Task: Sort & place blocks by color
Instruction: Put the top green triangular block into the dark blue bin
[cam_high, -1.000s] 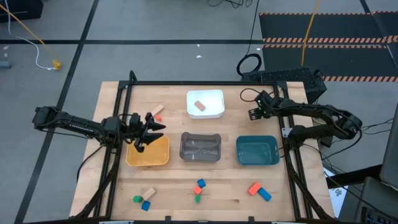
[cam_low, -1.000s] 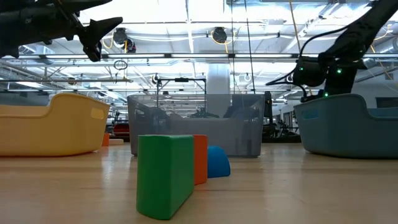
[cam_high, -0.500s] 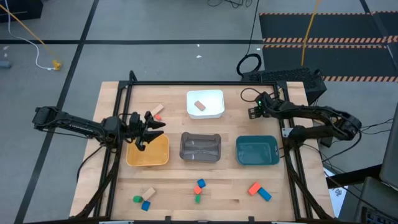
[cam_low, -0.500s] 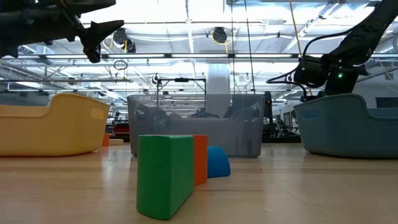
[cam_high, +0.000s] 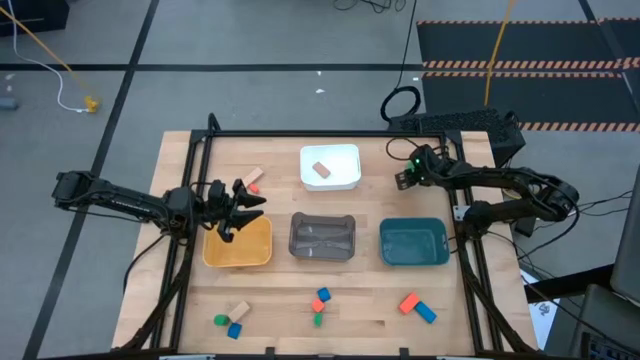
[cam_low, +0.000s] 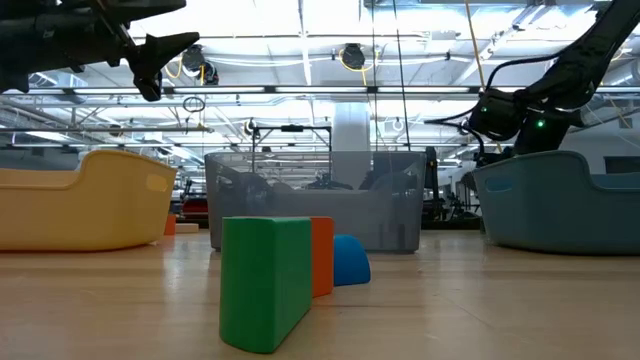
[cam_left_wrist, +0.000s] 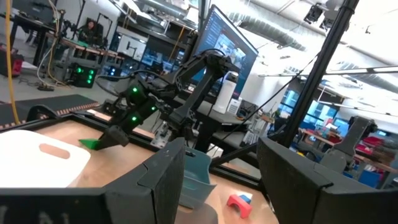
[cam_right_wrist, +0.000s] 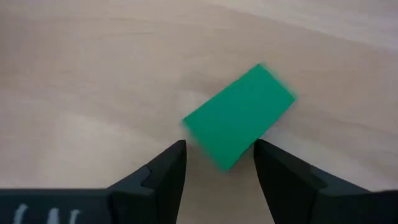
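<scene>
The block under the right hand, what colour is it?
Green block; clearest in the right wrist view.
</scene>
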